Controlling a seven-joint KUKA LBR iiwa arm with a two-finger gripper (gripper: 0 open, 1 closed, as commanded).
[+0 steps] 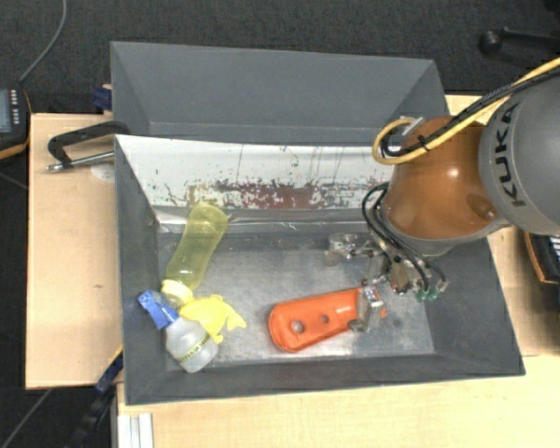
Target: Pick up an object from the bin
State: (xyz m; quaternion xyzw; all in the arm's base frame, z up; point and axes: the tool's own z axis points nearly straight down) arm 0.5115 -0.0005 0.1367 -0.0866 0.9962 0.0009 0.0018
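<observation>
An orange, flat, elongated plastic piece (313, 322) with two small holes lies on the bin floor near the front wall, right of centre. My gripper (371, 306) is low over the floor at this piece's right end and touches or overlaps its tip. The arm's orange cover hides much of the gripper from above. Whether the orange piece is gripped cannot be made out.
At the left of the bin a translucent yellow tube (196, 245) leans along the side wall. Below it lie a crumpled yellow thing (212, 314) and a small clear bottle (189, 343) with a blue cap. The arm reaches in over the right rim.
</observation>
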